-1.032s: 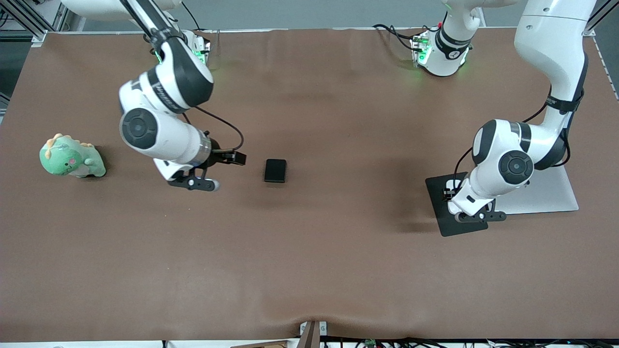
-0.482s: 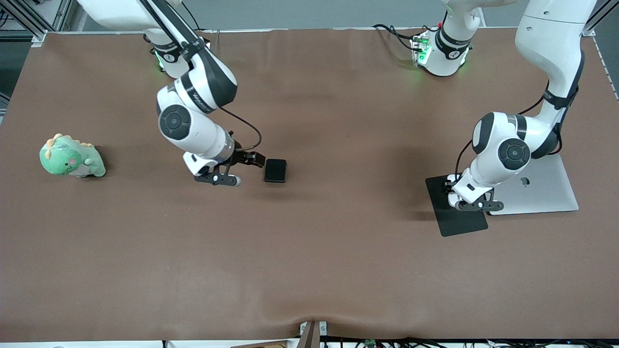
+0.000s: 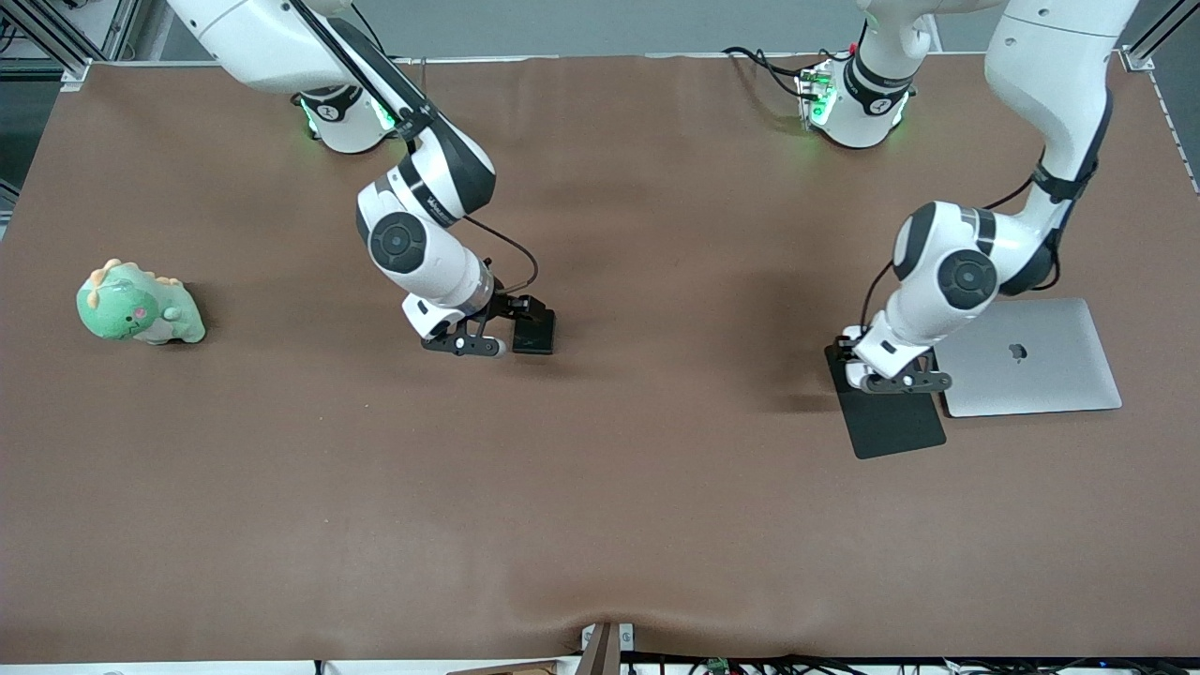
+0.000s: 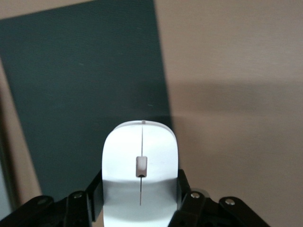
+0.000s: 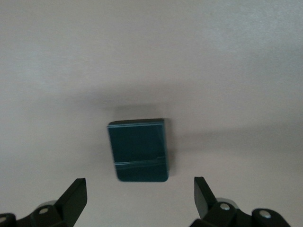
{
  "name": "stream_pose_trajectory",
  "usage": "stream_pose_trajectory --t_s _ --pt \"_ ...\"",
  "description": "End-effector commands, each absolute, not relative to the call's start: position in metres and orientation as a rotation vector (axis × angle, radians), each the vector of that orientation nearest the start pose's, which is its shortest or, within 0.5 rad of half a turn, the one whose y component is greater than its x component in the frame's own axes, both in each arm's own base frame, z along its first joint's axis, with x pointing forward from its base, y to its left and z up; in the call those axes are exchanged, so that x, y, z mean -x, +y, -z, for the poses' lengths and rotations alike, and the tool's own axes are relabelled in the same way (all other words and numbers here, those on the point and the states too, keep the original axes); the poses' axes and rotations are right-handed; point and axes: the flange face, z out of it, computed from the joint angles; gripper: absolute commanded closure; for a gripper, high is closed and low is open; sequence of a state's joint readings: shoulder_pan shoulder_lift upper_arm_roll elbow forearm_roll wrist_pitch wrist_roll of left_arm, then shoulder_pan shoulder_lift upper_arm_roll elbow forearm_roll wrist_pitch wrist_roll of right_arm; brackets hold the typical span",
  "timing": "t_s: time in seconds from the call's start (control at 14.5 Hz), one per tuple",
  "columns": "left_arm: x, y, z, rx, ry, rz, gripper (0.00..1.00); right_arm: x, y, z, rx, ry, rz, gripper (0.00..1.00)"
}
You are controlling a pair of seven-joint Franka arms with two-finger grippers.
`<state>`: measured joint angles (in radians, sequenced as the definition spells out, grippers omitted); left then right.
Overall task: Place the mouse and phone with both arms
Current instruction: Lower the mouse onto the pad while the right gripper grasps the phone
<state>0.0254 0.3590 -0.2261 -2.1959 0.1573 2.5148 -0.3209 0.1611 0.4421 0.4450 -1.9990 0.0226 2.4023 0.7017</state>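
The right gripper (image 3: 521,325) has been swinging in from the green dinosaur toy's (image 3: 139,305) end and is now hovering over the phone (image 3: 536,331), jaws spread wide, ready to descend. The left gripper (image 3: 867,367), jaws clamping the mouse (image 4: 140,165), is carrying it over the mouse pad (image 3: 891,417) beside the laptop (image 3: 1031,356).

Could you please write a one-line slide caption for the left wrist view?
Left gripper shut on the white mouse, held above the black mouse pad on the brown table.
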Motion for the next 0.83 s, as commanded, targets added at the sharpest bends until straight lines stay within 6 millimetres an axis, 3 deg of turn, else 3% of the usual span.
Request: stream_pose_trajectory --t_s 0.0,0.21,0.76 --pt "-0.528 -0.119 -0.223 3.118 -0.029 -0.014 1.00 -0.496 0.358 -0.234 3.016 0.228 -0.132 0.00" --pt "-0.523 -0.122 -0.219 3.122 -0.049 -0.012 1.00 -0.497 0.368 -0.208 3.037 0.271 -0.076 0.00" --pt "-0.496 -0.178 -0.215 3.140 -0.251 -0.038 1.00 -0.494 0.390 -0.182 3.072 0.272 -0.043 0.00"
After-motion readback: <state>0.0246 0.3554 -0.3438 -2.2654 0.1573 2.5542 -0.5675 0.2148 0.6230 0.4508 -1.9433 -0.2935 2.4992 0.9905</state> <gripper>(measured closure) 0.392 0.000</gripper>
